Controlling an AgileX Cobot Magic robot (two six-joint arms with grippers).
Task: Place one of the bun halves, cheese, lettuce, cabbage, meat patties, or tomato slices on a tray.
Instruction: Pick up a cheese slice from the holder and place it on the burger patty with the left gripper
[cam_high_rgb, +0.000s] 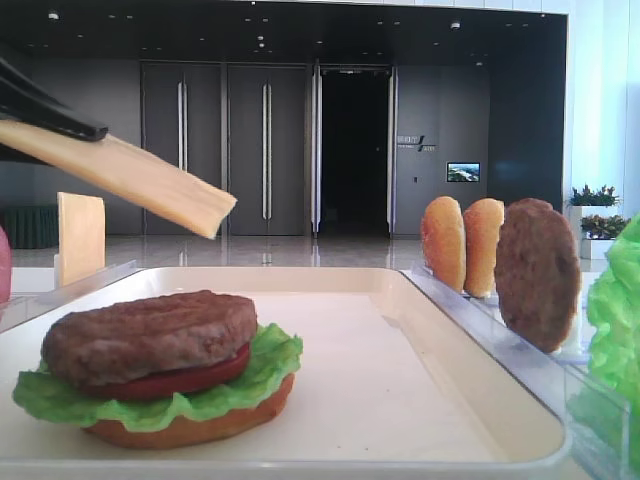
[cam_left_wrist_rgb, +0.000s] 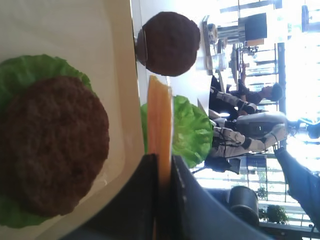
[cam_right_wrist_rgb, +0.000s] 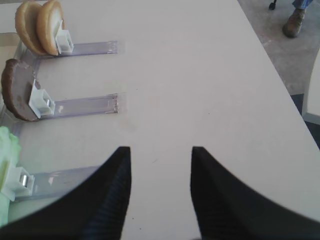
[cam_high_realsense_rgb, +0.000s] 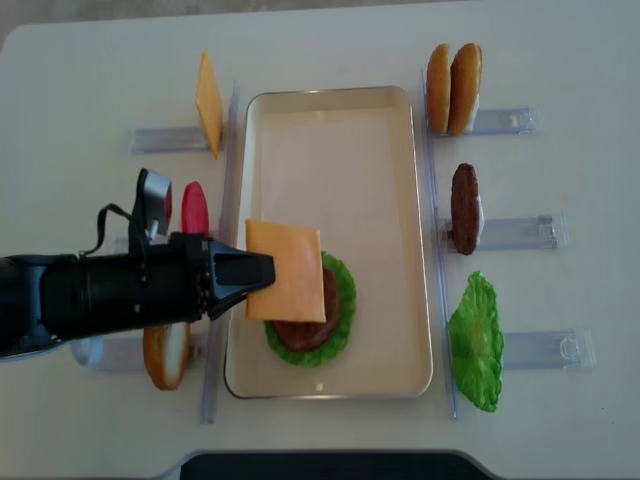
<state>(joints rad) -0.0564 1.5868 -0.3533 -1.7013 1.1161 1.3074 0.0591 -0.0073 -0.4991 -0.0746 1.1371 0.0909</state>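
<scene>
We are looking at the near end of the cream-white tray (cam_high_realsense_rgb: 420, 240), where a partly built burger is sitting: a bun half (cam_high_rgb: 190, 425) at the bottom, lettuce (cam_high_rgb: 150, 395), a tomato slice (cam_high_rgb: 175, 380), and a meat patty (cam_high_rgb: 150, 335) on top. Our left gripper (cam_high_realsense_rgb: 255, 272) is reaching in from the tray's left edge with its jaws clamped together on one edge of a cheese slice (cam_high_realsense_rgb: 288, 270), which is hanging tilted in the air above the burger without touching the patty. Our right gripper (cam_right_wrist_rgb: 160, 185) is hovering over the bare table (cam_right_wrist_rgb: 200, 75) to the right of the tray, its two fingers standing apart and holding nothing. Beside the tray's right edge, clear plastic holders (cam_high_realsense_rgb: 520, 232) are carrying a loose lettuce leaf (cam_high_realsense_rgb: 477, 342) nearest, then a spare upright meat patty (cam_high_realsense_rgb: 465, 208), and, toward the far right corner, two bun halves (cam_high_realsense_rgb: 452, 88) standing side by side. Along the left edge, another bun half (cam_high_realsense_rgb: 167, 355) is standing nearest, a red tomato slice (cam_high_realsense_rgb: 194, 208) farther along, and a second cheese slice (cam_high_realsense_rgb: 208, 102) is standing upright near the far left corner.
</scene>
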